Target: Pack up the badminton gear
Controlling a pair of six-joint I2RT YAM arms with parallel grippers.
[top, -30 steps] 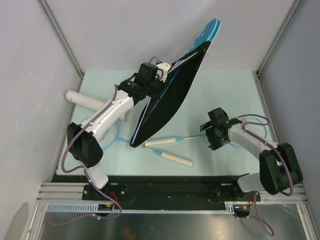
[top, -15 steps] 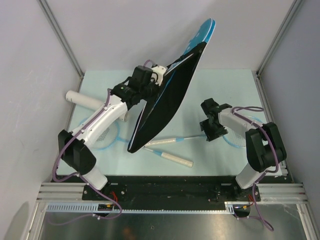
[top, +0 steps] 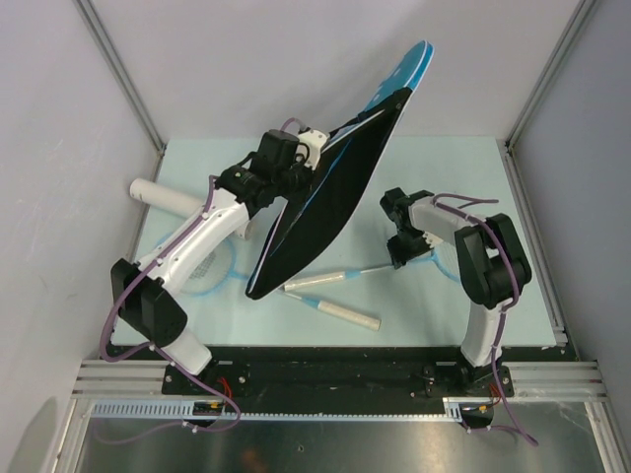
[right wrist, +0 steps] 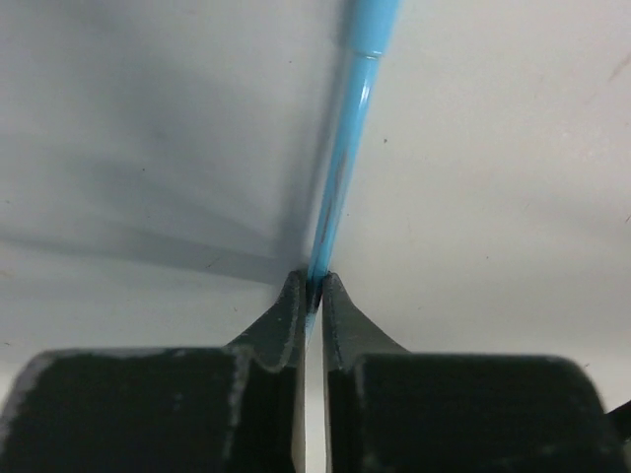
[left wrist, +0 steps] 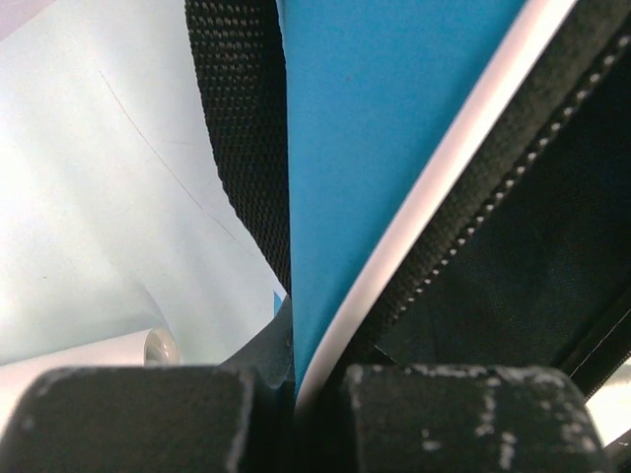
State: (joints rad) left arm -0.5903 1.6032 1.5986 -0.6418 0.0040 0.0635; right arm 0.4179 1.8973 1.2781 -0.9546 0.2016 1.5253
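Clamping the blue-and-black bag (top: 325, 207) is the left gripper (left wrist: 294, 379); right gripper (right wrist: 314, 286) pinches a thin blue racket shaft (right wrist: 345, 148).

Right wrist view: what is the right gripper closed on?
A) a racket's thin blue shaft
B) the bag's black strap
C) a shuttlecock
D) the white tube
A: the right gripper is pinched shut around the thin light-blue racket shaft, which runs out from between its fingers.

bag (left wrist: 394, 118): blue panel smooth, slight sheen; blk lining matt cloth
strap (left wrist: 237, 118): blk woven webbing, rough
racket shaft (right wrist: 348, 128): blue, glossy, smooth
tube (top: 168, 197): white, matt
table (top: 463, 177): pale, matt
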